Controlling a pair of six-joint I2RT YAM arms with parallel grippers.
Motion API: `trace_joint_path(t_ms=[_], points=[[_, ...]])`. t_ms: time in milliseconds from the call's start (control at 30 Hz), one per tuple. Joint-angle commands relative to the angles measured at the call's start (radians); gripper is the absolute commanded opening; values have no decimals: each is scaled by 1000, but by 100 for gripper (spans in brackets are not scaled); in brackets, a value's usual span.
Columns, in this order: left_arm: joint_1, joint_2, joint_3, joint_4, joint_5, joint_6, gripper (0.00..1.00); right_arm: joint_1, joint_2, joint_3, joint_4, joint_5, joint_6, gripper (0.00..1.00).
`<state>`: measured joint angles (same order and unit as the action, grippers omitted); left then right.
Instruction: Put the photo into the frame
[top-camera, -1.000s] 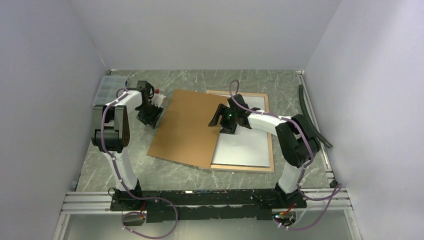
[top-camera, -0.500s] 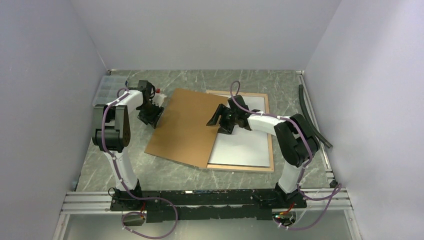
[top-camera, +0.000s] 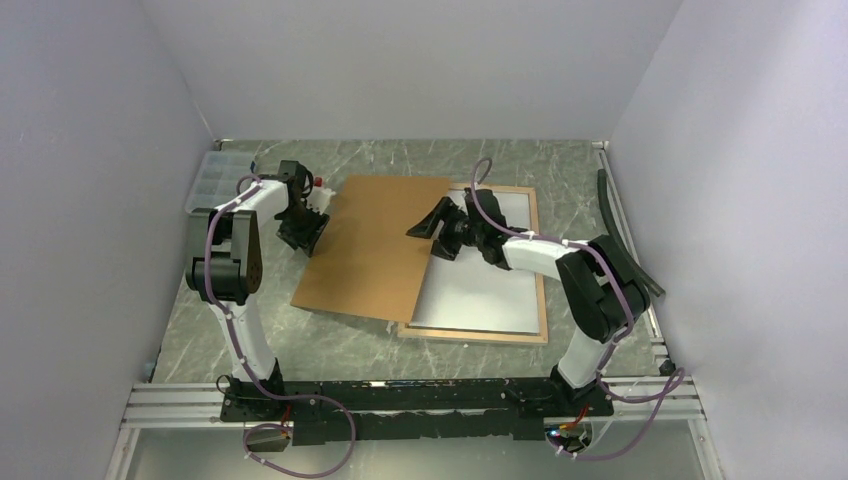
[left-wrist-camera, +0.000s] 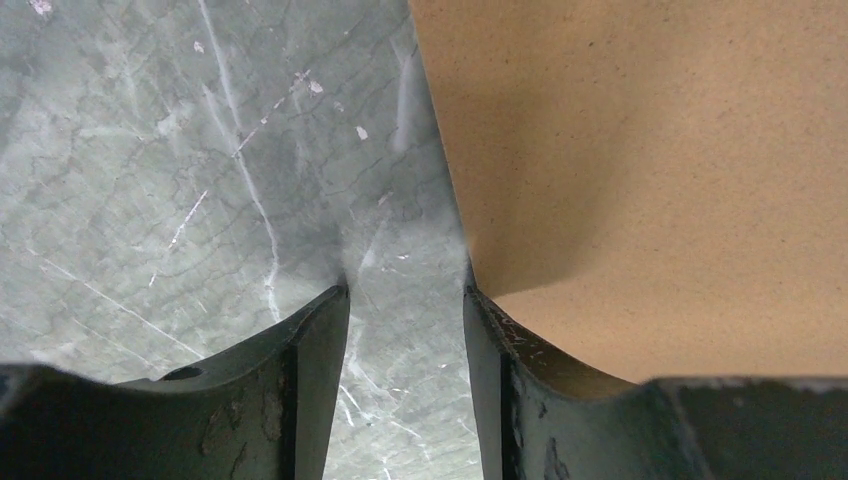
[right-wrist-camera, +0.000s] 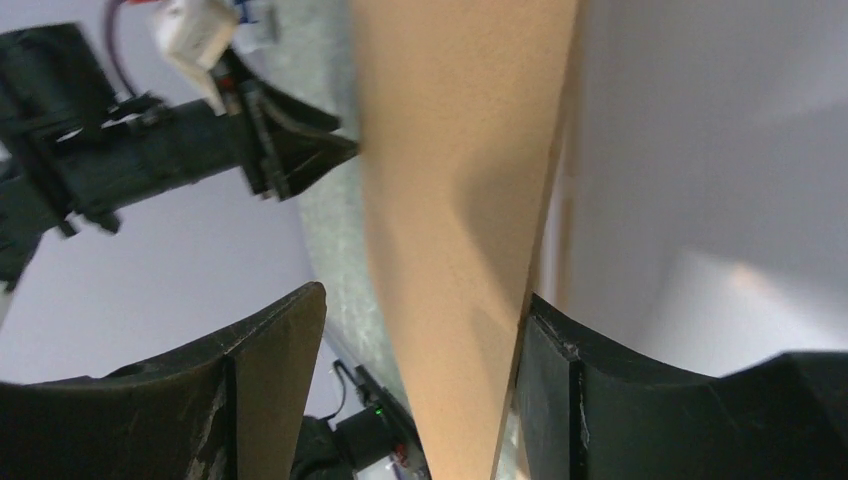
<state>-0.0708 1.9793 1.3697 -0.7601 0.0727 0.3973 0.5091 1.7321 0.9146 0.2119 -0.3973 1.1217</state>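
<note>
The frame (top-camera: 543, 280) lies flat at centre right, its light-wood rim up, with a white sheet (top-camera: 490, 285) filling it. No printed side of the photo shows. A plain brown backing panel (top-camera: 370, 245) lies tilted over the frame's left part. My right gripper (top-camera: 432, 226) is at the panel's right edge. In its wrist view the right gripper (right-wrist-camera: 425, 292) is open, with the panel (right-wrist-camera: 450, 200) between the jaws against the right finger. My left gripper (top-camera: 300, 232) is open at the panel's left edge. In its wrist view the left gripper (left-wrist-camera: 406, 278) is over bare table.
A clear plastic organiser box (top-camera: 215, 175) stands at the far left by the wall. A small red-and-white item (top-camera: 318, 183) lies behind the left gripper. A black bar (top-camera: 625, 235) runs along the right wall. Grey walls close in three sides.
The brown panel has slid and turned to the left, uncovering more of the white sheet in the frame. My right gripper moved left and back with it. The left gripper barely moved.
</note>
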Motion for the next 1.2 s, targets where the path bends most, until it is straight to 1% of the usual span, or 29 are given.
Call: trace_joint_path(t_ms=[0, 67, 133, 233, 300, 333, 400, 433, 500, 533, 600, 700, 800, 967, 1067, 1167], points=[[-53, 103, -55, 51, 159, -41, 52, 44, -42, 32, 248, -101, 55, 69], [-53, 93, -52, 47, 170, -42, 52, 47, -43, 28, 240, -93, 60, 67], [-53, 77, -51, 44, 177, -41, 52, 47, -53, 20, 220, -72, 60, 61], [-52, 44, -36, 21, 187, -42, 53, 46, -84, 16, 161, -34, 50, 38], [-37, 5, 5, -31, 220, -48, 61, 46, -102, 27, 106, -9, 44, 23], [-26, -27, 32, -66, 264, -50, 66, 46, -111, 37, 72, 2, 41, 17], [-13, -106, 88, -126, 303, -40, 77, 46, -129, 59, 26, 21, 44, 12], [-11, -155, 104, -151, 322, -25, 82, 45, -137, 70, 11, 27, 53, 10], [-11, -254, 117, -193, 368, 24, 93, 44, -149, 95, -14, 25, 87, 4], [-12, -310, 108, -202, 396, 52, 94, 42, -153, 111, -27, 20, 108, 0], [-14, -427, 62, -208, 453, 116, 94, 39, -163, 146, -58, 19, 145, 0], [-29, -629, -19, -229, 537, 250, 94, 34, -176, 202, -106, 32, 203, 0], [-56, -796, -84, -275, 567, 402, 94, 25, -183, 228, -84, 20, 263, 0], [-144, -1025, -221, -308, 475, 660, 94, 25, -173, 286, -38, -29, 334, 0], [-191, -1135, -317, -239, 393, 779, 94, 26, -188, 275, -1, -37, 381, 0], [-207, -1200, -382, -125, 361, 822, 92, 29, -219, 253, 15, -22, 407, 0]])
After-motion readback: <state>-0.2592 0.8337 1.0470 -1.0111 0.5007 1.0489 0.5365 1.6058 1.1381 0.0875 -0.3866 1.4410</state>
